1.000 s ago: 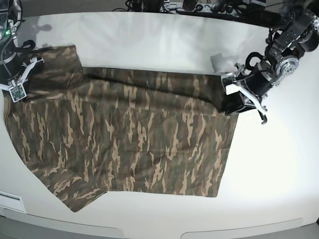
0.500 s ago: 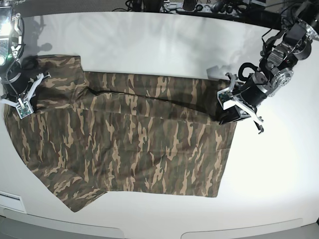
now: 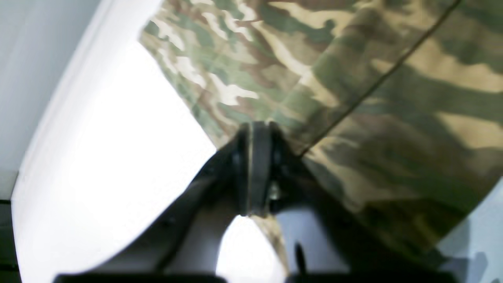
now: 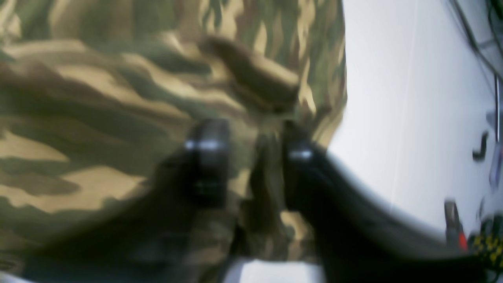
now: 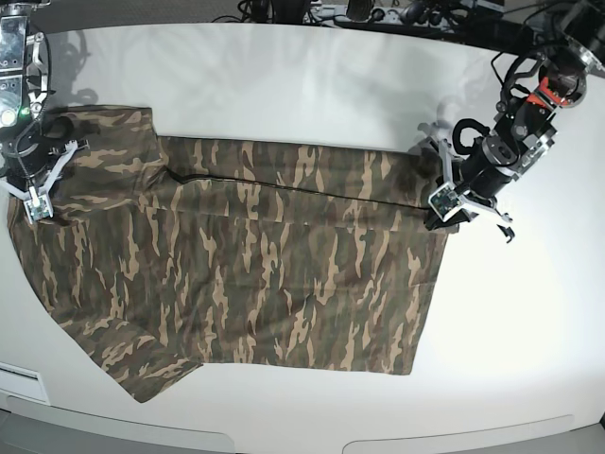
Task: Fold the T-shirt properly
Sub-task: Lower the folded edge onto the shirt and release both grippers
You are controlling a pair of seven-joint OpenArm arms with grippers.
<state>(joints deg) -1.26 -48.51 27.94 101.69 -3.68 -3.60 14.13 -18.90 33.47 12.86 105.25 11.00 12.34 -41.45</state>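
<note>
The camouflage T-shirt (image 5: 265,274) lies spread across the white table (image 5: 312,85), with its sleeves at the left and its hem at the right. My left gripper (image 5: 442,210) is at the far right corner of the hem. In the left wrist view it (image 3: 255,133) is shut on the shirt's edge (image 3: 353,78). My right gripper (image 5: 36,199) is at the far left, by the upper sleeve. In the blurred right wrist view it (image 4: 253,157) has a bunched fold of the shirt (image 4: 118,98) between its open fingers (image 4: 208,157).
Cables and equipment (image 5: 378,11) line the table's back edge. A white panel (image 5: 19,383) sits at the front left corner. The table's front edge runs just below the shirt's lower sleeve (image 5: 142,364).
Both grippers have moved down a little. The left gripper also shifted right, and the far part of the shirt now lies flatter.
</note>
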